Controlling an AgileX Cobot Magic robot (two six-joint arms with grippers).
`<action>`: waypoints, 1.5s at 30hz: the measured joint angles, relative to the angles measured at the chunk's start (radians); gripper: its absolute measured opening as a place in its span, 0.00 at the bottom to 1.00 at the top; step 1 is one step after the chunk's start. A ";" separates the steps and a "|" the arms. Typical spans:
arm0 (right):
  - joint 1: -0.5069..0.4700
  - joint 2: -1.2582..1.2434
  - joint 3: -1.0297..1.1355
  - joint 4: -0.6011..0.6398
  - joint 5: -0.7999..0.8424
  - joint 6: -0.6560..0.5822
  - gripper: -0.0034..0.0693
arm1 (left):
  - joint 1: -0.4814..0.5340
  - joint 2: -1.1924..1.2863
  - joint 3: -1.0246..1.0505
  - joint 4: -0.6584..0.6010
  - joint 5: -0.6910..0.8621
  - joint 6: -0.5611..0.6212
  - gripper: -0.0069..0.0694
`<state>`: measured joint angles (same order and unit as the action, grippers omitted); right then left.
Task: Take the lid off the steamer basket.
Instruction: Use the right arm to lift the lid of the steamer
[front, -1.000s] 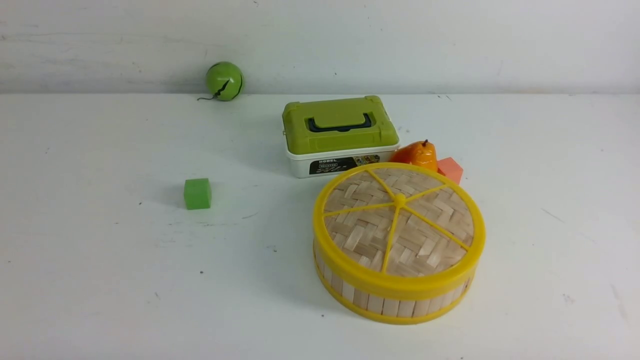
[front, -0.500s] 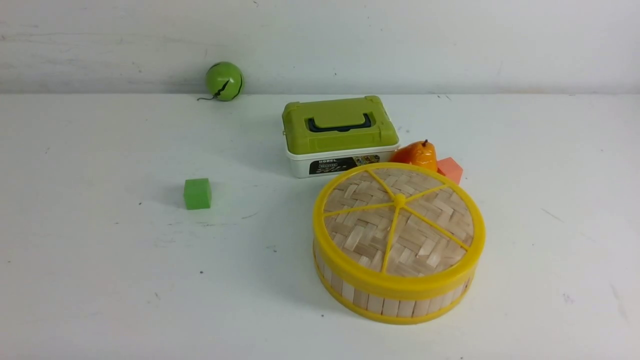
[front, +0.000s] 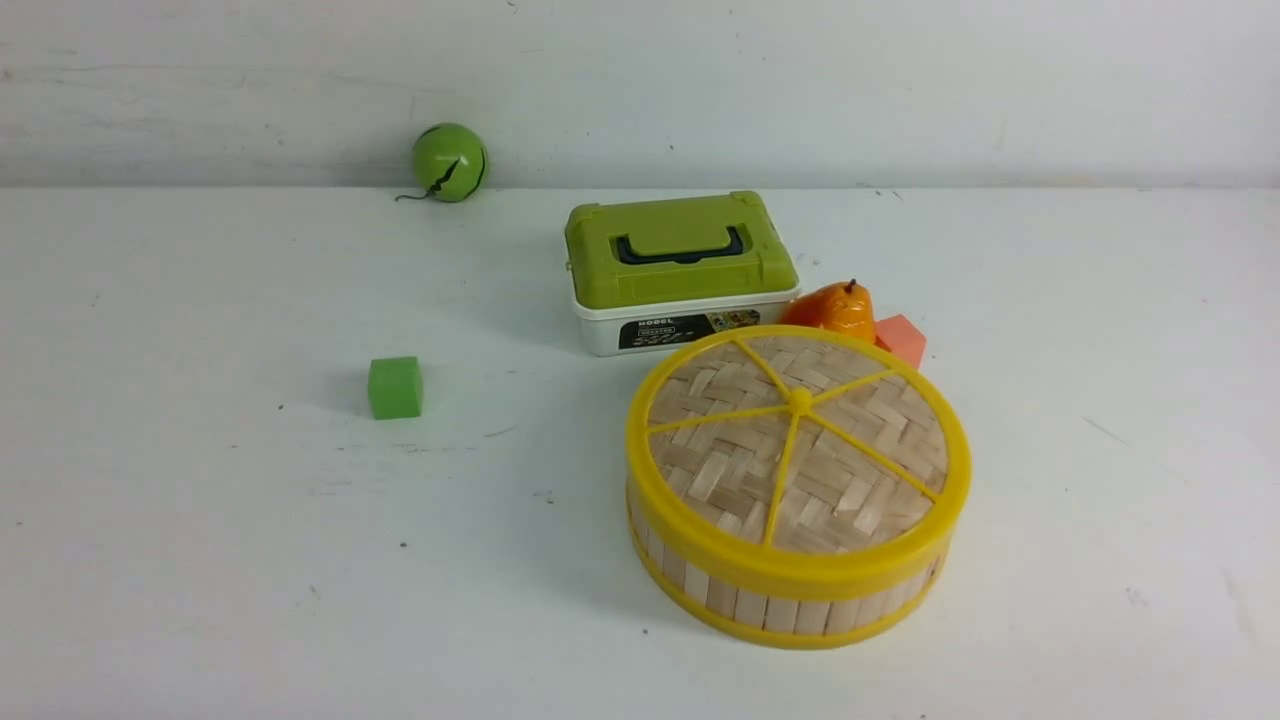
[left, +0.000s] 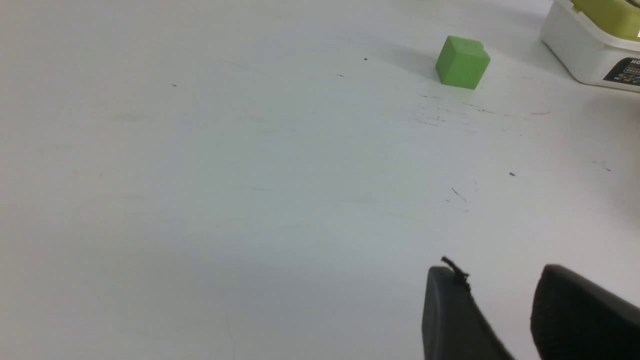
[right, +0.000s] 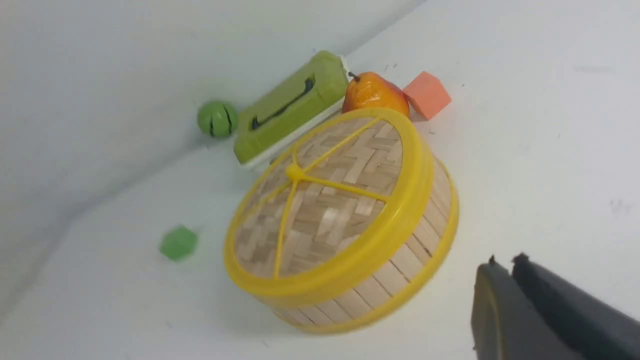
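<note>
The lid (front: 797, 440), a woven pale bamboo disc with a yellow rim and spokes to a central knob (front: 799, 399), sits flat on the steamer basket (front: 790, 600), whose slatted wall shows below it. Both show in the right wrist view too: the lid (right: 320, 205) on the basket (right: 400, 270). Neither gripper shows in the front view. My right gripper (right: 505, 262) is shut and empty, a little way off the basket's side. My left gripper (left: 500, 275) is open and empty over bare table, far from the basket.
A white box with an olive-green top (front: 680, 265) stands behind the basket. An orange pear (front: 835, 308) and an orange cube (front: 900, 338) sit at the basket's far side. A green cube (front: 395, 387) lies to the left, a green ball (front: 449, 162) by the wall.
</note>
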<state>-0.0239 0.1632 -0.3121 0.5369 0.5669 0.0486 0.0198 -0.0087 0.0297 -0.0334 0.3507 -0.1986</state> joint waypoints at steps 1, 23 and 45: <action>0.000 0.055 -0.056 -0.020 0.042 -0.075 0.04 | 0.000 0.000 0.000 0.000 0.000 0.000 0.40; 0.442 1.366 -1.198 -0.424 0.676 -0.281 0.05 | 0.000 0.000 0.000 0.000 0.000 0.000 0.40; 0.463 1.945 -1.662 -0.432 0.673 -0.187 0.55 | 0.000 0.000 0.000 0.000 0.000 0.000 0.40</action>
<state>0.4389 2.1080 -1.9743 0.1048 1.2396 -0.1383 0.0198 -0.0087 0.0297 -0.0334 0.3507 -0.1986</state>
